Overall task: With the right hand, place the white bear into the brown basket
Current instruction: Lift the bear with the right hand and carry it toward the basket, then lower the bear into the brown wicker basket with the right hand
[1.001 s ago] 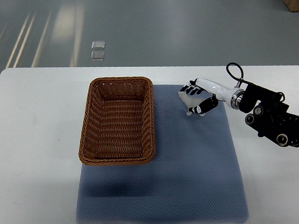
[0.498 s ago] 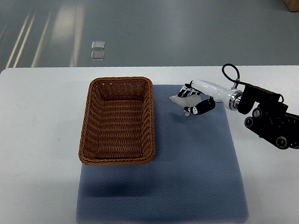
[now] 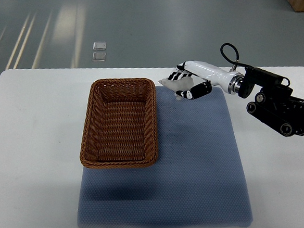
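White bear [image 3: 171,83] sits clasped in your right hand [image 3: 188,84], fingers curled around it, lifted just beyond the brown basket [image 3: 120,122]'s far right corner. Carry it leftward and nearer, over the weave's middle, before loosening your grip.

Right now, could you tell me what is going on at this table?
The robot's right hand is holding a white bear with its fingers closed around it, near the far edge of the blue mat. The bear sits just right of the brown basket, close to its far right corner, and is not yet inside. The basket is empty. The left arm is not in view.
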